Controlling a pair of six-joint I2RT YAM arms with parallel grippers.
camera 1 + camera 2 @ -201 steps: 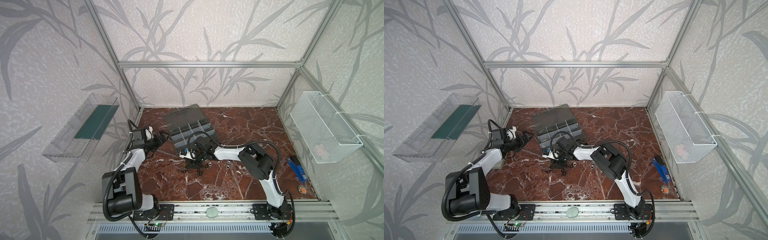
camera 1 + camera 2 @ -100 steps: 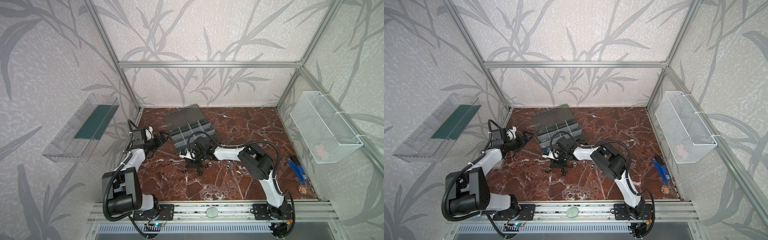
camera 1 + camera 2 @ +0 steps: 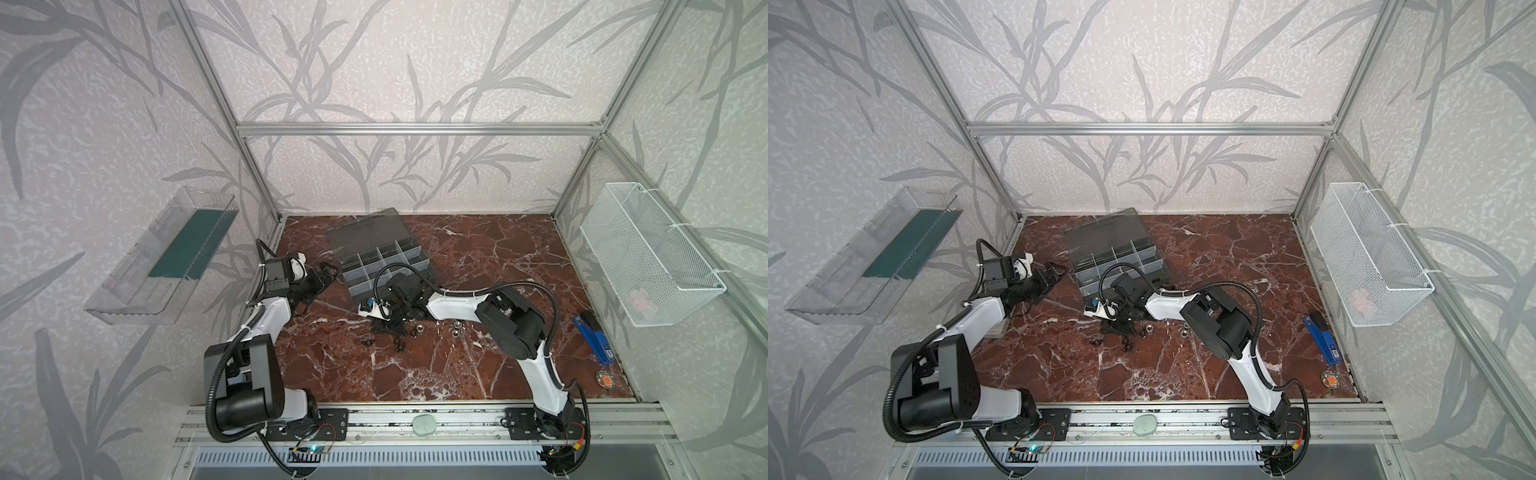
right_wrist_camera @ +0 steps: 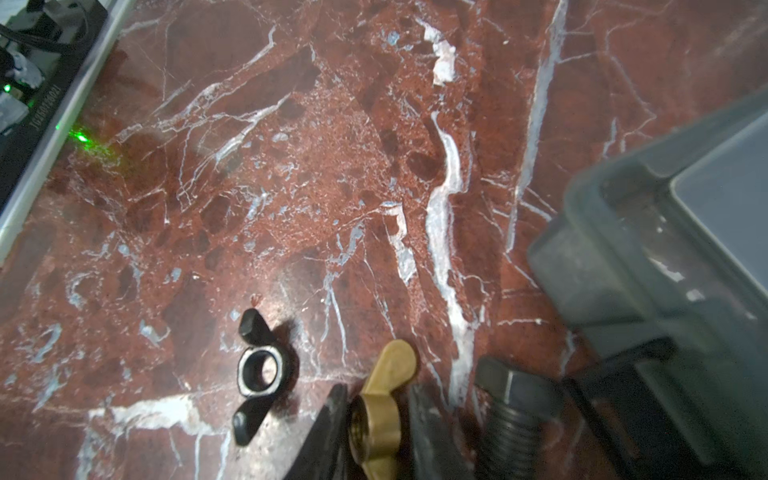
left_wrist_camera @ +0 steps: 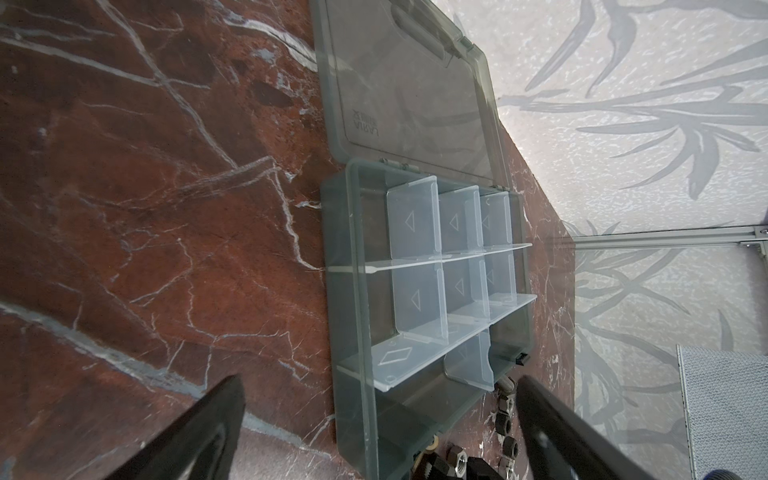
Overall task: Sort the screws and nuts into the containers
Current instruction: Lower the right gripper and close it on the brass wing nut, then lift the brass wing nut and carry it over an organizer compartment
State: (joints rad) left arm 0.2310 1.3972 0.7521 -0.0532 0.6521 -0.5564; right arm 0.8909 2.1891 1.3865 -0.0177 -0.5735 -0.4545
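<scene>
The containers are clear cells [image 5: 415, 216] in a dark grey organizer case [image 3: 386, 266] [image 3: 1121, 257] with its lid open. My right gripper [image 4: 376, 399] is low at the floor in front of the case [image 4: 623, 270], shut on a brass wing nut [image 4: 388, 365]. A black wing nut [image 4: 249, 328] lies on one side of it and a black screw [image 4: 513, 411] on the other. Silver nuts [image 3: 455, 328] and black wing nuts [image 3: 368, 341] lie scattered nearby. My left gripper [image 5: 378, 380] [image 3: 330, 272] hangs open and empty at the case's left side. Black nuts [image 5: 505, 424] lie in front of the case.
A blue stapler [image 3: 594, 338] and a small round item [image 3: 604, 379] lie at the floor's right edge. A white mesh basket [image 3: 648, 257] hangs on the right wall. A clear tray [image 3: 166, 257] hangs on the left wall.
The right gripper's jaws have closed in on the brass wing nut. Neither arm has visibly shifted. The left gripper has stayed open.
</scene>
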